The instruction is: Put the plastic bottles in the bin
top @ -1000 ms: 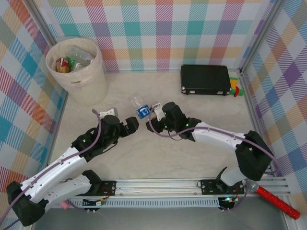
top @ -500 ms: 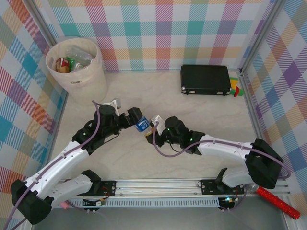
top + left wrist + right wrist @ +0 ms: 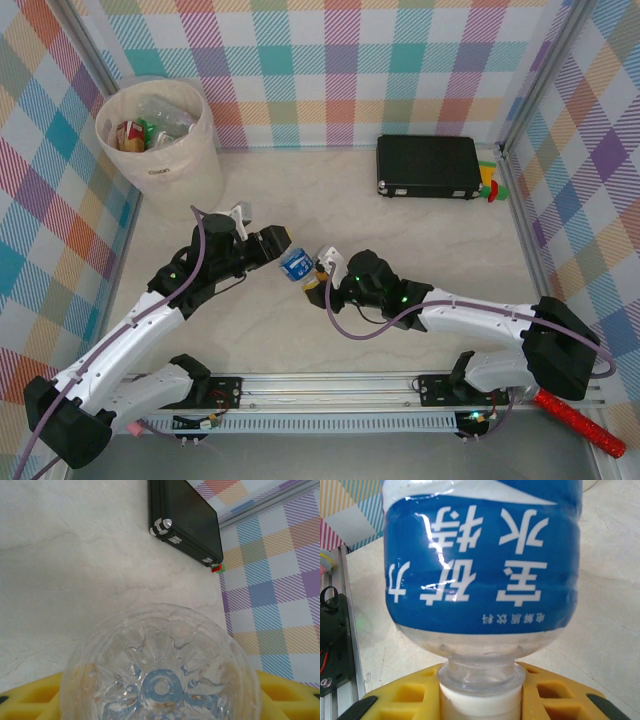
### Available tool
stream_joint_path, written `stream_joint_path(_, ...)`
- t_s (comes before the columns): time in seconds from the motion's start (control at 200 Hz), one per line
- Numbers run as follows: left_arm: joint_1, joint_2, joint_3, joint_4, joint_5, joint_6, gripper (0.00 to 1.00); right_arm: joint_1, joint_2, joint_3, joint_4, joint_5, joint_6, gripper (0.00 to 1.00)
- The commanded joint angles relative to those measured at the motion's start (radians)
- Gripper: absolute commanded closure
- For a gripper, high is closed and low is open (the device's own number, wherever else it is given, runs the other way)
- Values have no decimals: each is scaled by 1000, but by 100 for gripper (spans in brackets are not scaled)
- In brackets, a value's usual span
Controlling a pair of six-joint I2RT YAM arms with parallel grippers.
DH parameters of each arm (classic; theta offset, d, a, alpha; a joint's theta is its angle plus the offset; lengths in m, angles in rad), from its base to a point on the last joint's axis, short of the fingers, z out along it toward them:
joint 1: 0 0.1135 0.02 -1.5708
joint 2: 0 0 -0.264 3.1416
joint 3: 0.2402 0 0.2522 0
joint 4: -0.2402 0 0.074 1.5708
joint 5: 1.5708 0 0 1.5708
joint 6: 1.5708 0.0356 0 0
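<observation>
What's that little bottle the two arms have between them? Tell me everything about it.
It's a small clear plastic bottle with a blue label in white characters and a white cap, held in the air roughly sideways. The right gripper clamps its neck; its star-patterned base sits between the jaws of the left gripper.

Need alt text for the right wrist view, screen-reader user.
A clear plastic bottle with a blue label and white Chinese lettering, its white-capped neck clamped between the yellow pads of the right gripper. Behind it are the pale marbled table and a checked wall at upper left.
</observation>
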State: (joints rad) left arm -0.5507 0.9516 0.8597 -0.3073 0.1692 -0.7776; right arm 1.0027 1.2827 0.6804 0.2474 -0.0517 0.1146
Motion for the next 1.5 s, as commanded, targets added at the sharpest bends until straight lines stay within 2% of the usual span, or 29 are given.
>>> stream_joint_path(0.0,8,-26,27,-34,21,28,41,5,-23,-10,50,15,-10,73)
stream_joint_path(0.065,8,-38,41,-64,4,43,41,4,-24,-12,54,18,-4,64)
stream_joint_path(0.14,8,-51,60,-94,-17,57,42,3,-24,-16,62,31,7,32)
stream_joint_path(0.24,8,-59,92,-141,-60,82,42,2,-33,-25,69,57,15,19)
stream_joint_path(0.3,8,-58,124,-182,-97,102,42,4,-45,-35,78,89,22,0)
stream_joint_path(0.47,9,-50,247,-321,-259,184,43,4,-97,-69,104,168,31,1)
stream_joint_path(0.64,19,2,441,-460,-436,292,45,3,-138,-94,123,202,43,1)
stream_joint_path(0.835,85,88,659,-521,-525,403,45,3,-169,-106,129,209,46,1)
stream_joint_path(1.065,270,245,934,-543,-503,485,45,4,-180,-110,135,203,55,1)
stream_joint_path(1.245,450,377,1086,-536,-462,481,45,2,-169,-110,142,188,66,1)
stream_joint_path(1.385,590,450,1118,-496,-453,374,47,4,-166,-111,147,167,82,1)
stream_joint_path(1.495,663,482,1062,-409,-455,254,47,4,-162,-110,154,147,95,1)
